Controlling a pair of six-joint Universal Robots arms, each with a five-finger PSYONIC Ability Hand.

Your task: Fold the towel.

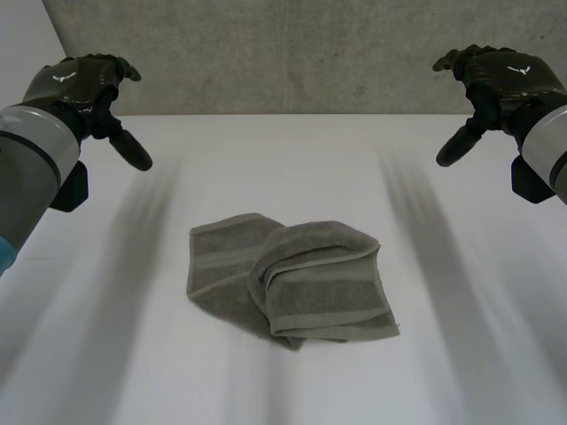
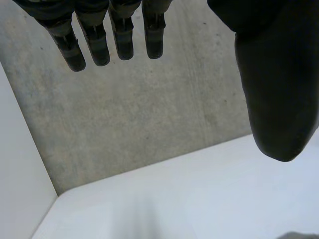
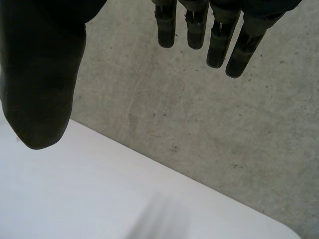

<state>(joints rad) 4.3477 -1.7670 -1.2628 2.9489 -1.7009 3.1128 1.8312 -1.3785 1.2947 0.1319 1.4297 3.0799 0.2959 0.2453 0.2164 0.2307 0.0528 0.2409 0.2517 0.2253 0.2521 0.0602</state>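
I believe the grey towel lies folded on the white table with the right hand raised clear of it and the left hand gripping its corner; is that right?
Not quite: the left hand grips nothing; it is raised clear of the towel too, fingers open, as the head view shows. The rest stands.

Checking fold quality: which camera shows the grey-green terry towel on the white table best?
Head view: the grey-green terry towel lies whole mid-table, loosely folded, its layers and edges visible. The wrist views look past the left hand and right hand, fingers straight, at the grey wall and white table.
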